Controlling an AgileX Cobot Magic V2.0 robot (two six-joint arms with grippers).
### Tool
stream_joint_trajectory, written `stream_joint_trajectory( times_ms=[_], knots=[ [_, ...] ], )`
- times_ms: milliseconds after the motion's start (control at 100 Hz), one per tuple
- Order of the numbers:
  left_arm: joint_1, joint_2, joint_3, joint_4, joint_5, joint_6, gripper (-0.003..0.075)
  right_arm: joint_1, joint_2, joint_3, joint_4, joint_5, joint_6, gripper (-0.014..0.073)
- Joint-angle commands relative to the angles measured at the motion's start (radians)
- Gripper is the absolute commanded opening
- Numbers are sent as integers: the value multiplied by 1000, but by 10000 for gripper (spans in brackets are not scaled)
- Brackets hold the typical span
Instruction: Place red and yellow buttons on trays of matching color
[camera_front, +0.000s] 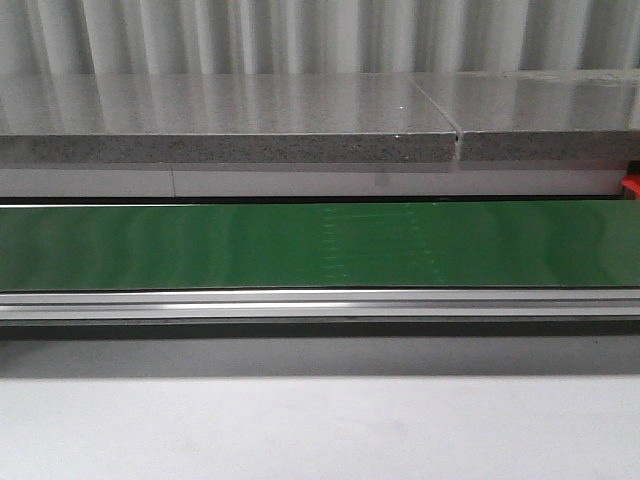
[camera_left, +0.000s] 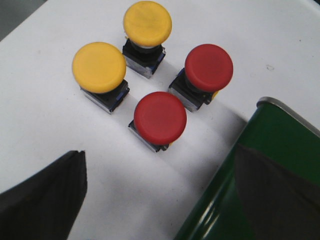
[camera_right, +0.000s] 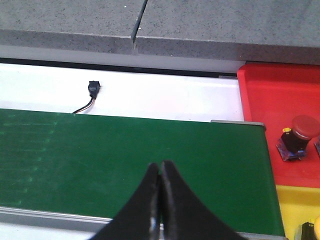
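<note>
— Between the left gripper (camera_left: 160, 200)'s wide-spread fingers (camera_left: 42, 195), what lies ahead?

— Four buttons on the white table (camera_left: 40, 115): the nearest red button (camera_left: 160, 118), another red button (camera_left: 208, 68), two yellow buttons (camera_left: 99, 67) behind. Probably the nearest red is lined up for the next grasp.

— And the right gripper (camera_right: 160, 200)?

— Pinched closed, holding nothing, over the green belt (camera_right: 100, 155). Beside it the red tray (camera_right: 270, 95) already holds a red button (camera_right: 302, 131); the yellow tray (camera_right: 292, 200) sits next to it.

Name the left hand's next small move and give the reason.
Probably lower the open left hand onto the nearest red button: four buttons stand unsorted on the white table, and this one lies closest between its fingers.
</note>
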Motion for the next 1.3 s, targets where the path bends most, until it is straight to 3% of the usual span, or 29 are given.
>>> stream_joint_trajectory(
  times_ms=[0, 510, 970, 1080, 1290],
  knots=[
    [2, 16, -64, 11, -43, -4, 585, 0, -6, -27, 0, -63, -9, -68],
    [3, 186, -138, 11, -52, -4, 585, 0, -6, -27, 0, -63, -9, -68],
    [3, 207, -140, 25, -107, -4, 581, 0, -6, -27, 0, -62, -9, -68],
    [3, 207, -140, 25, -101, -4, 519, 0, -6, -27, 0, -62, -9, -68],
    [3, 207, -140, 25, -86, -4, 258, 0, -6, -27, 0, -62, -9, -68]
  ],
)
